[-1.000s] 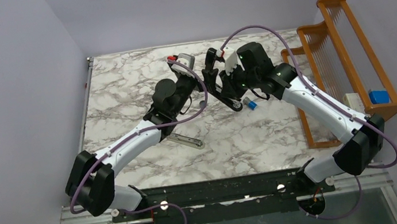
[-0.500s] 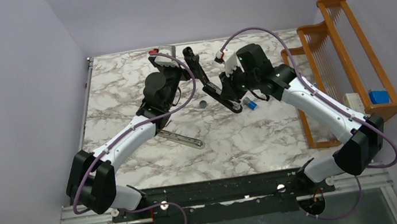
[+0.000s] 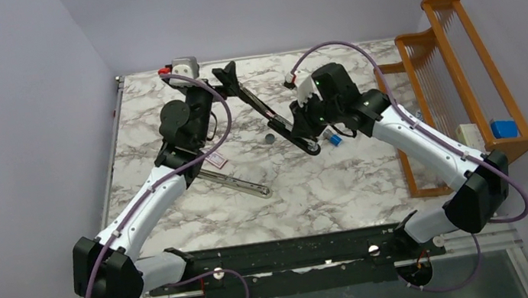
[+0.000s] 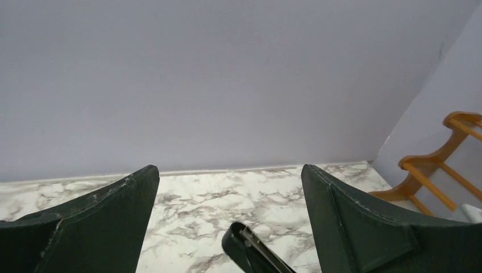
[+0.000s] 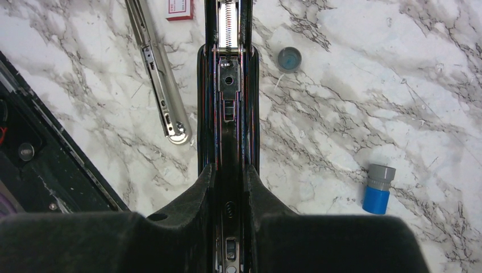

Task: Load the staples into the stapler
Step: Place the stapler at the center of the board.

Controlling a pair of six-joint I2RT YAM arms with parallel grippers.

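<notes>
Stapler (image 5: 227, 85) in right end effector (image 5: 228, 170); left end effector (image 4: 228, 170) wide; box (image 5: 181, 8) contents hidden.

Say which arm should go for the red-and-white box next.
Left. The left end effector is open and empty, and the box lies beside that arm. The right end effector is shut on the opened stapler, so it is busy.

Stretches the left arm (image 3: 146, 201) far forward, wrist raised, with the left gripper (image 4: 228, 169) spread wide and empty. Bends the right arm (image 3: 423, 140) inward, wrist tipped downward, with the right gripper (image 5: 230, 170) pinched narrowly around the stapler (image 5: 228, 116).
</notes>
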